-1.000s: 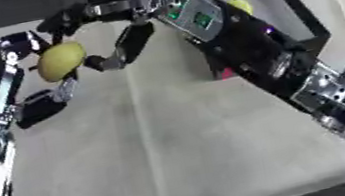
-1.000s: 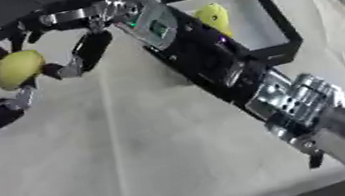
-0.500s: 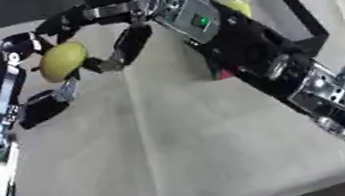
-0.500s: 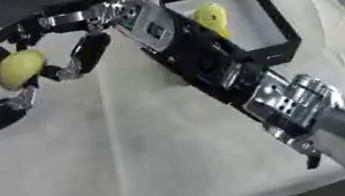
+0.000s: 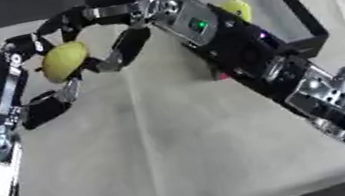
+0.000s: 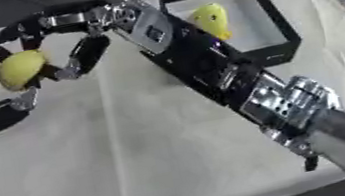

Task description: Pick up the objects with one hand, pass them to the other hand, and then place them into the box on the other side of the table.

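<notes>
Cradling yellow fruit (image 5: 64, 61), both robot hands: left robot hand (image 5: 41, 100), right robot hand (image 5: 116, 34).

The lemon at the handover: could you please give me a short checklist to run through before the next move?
1. Left hand curled round the lemon: ok.
2. Right hand at the lemon, fingers arched around it: ok.
3. Right hand actually bearing the lemon: cannot tell.
4. Black box has room beside the yellow toy duck already inside: ok.
5. Small red thing under the right arm, identity: cannot tell.
</notes>
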Motion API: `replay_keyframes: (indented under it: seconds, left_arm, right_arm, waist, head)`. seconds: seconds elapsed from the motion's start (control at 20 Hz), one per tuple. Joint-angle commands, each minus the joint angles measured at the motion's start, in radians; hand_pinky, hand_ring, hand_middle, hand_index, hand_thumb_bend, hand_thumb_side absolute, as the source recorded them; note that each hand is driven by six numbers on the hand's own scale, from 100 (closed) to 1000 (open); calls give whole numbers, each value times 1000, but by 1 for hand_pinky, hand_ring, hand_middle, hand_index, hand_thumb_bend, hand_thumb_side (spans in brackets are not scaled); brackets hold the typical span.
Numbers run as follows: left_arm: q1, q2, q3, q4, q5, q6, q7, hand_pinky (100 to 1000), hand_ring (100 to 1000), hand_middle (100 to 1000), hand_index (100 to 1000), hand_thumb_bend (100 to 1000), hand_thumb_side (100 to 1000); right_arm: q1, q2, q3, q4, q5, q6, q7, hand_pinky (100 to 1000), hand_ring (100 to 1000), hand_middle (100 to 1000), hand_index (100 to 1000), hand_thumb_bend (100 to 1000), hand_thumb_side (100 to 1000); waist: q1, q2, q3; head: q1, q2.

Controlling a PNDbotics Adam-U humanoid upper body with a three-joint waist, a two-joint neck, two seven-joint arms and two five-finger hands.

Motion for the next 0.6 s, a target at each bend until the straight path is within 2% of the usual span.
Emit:
replay_keyframes:
  seconds: [0.05, 0.3, 0.6]
  left_arm:
    - [-17, -19, 4, -25, 22, 18, 9, 691, 511, 479, 536, 100, 114]
    - [-10, -35, 4, -26, 81, 54, 29, 695, 517, 488, 547, 100, 190]
    - [-6, -46, -1, -27, 171, 84, 57, 702, 536, 512, 583, 100, 227]
  right_arm:
    - [-21, 8, 5, -24, -45, 38, -27, 823, 1000, 385, 719, 100, 168]
    - [-23, 11, 5, -33, -96, 111, -125, 814, 1000, 357, 696, 100, 136]
    - [-21, 6, 7, -55, -145, 163, -225, 808, 993, 329, 672, 100, 110]
  waist:
    - [2, -16, 1]
    - [1, -15, 1]
    - [1, -15, 1]
  head:
    - [-4, -4]
    - [-3, -10]
    - [-2, -15]
